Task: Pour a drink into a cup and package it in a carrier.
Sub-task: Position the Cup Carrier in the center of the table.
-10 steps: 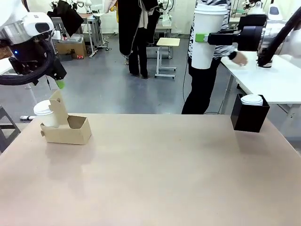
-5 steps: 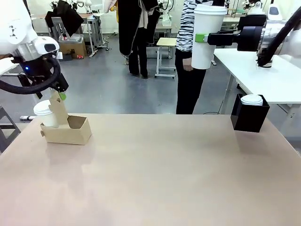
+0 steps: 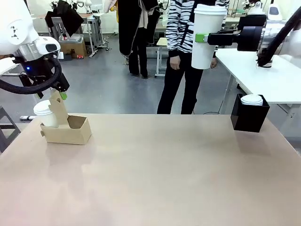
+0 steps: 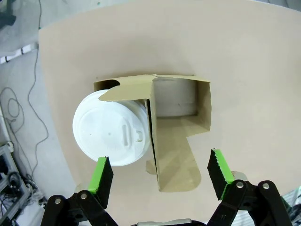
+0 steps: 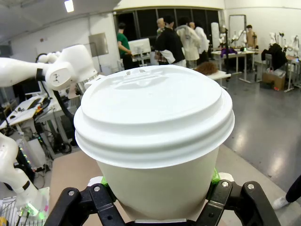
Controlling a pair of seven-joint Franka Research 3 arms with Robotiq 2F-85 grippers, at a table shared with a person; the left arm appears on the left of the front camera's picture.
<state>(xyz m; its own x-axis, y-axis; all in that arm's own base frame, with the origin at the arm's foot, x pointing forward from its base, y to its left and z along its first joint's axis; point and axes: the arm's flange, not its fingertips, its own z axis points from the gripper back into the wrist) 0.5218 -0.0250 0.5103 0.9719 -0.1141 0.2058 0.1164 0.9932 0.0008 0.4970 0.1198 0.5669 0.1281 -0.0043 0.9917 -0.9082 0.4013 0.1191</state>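
Grips cup (image 3: pixel 208 35) at upper right of the front view, high above table (image 3: pixel 164 188), with right gripper (image 3: pixel 203 37) clamped on the paper wall around mid-height, upright. Looks tall, plain white and slightly tapered, capped with a domed white lid. Probably handles as soft-walled and easy to dent, so calls for a moderate squeeze. Cannot judge weight with the lid on and no drink in sight. Best kept level in case of liquid inside. Leaves carrier (image 3: pixel 70 131) at middle left on the table: brown cardboard, boxy, with an upright handle, short cup (image 3: pixel 43 109) in its left slot and the right slot free. Likely light and flimsy, prone to slide under a push. Best steadied or lifted by the handle. Holds left gripper (image 3: pixel 60 93) just above that handle, jaws apart and set either side of the handle's edge in the left wrist view, with no contact evident. Shows black box (image 3: pixel 249 120) at right edge, with a lidded cup (image 3: pixel 252 99) inside.
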